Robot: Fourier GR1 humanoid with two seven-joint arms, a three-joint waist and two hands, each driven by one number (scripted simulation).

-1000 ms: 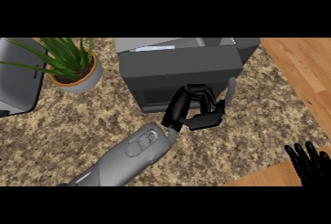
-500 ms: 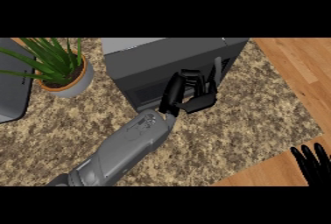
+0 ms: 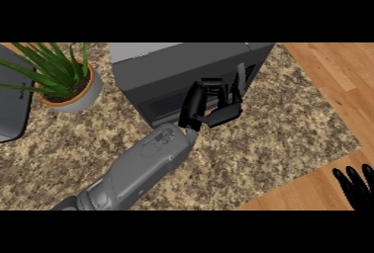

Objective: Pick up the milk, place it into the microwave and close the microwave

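Head view: only 1 view to go on.
Left hand (image 3: 208, 106): black, fingers bent and curled, holding nothing; pressed vs the front of the microwave (image 3: 182, 69), grey forearm running up from the lower left.
Right hand (image 3: 355, 187): open, fingers up, resting at the lower right edge, well apart from the work.
Milk: not visible anywhere; prob. already inside the microwave, but the door hides the cavity so can't confirm.
Microwave door (image 3: 197, 94): dark grey panel w/ a darker window; looks shut or all but shut. Can't tell if a gap is left.
Key relation: door lies right under the left hand's fingers and just beyond them, away from the robot. Door's long axis runs left-right across the view, slightly slanted; handle bar (image 3: 239, 81) stands beside the hand at its right.
Nearer hand: left, by far; it is touching, right is nowhere close.
Step, my read: closing push, near the end of the task. Next move prob. wants a last press straight into the door face, then the arm pulled back.
Materials: microwave boxy, smooth matte grey; counter (image 3: 277, 133) speckled tan-brown granite, rough looking; wood floor (image 3: 336, 74) in warm orange planks.
Other: spiky green plant (image 3: 55, 74) in a round orange-rimmed pot at left; grey object (image 3: 11, 104) at the far left edge, cut off, unclear what.
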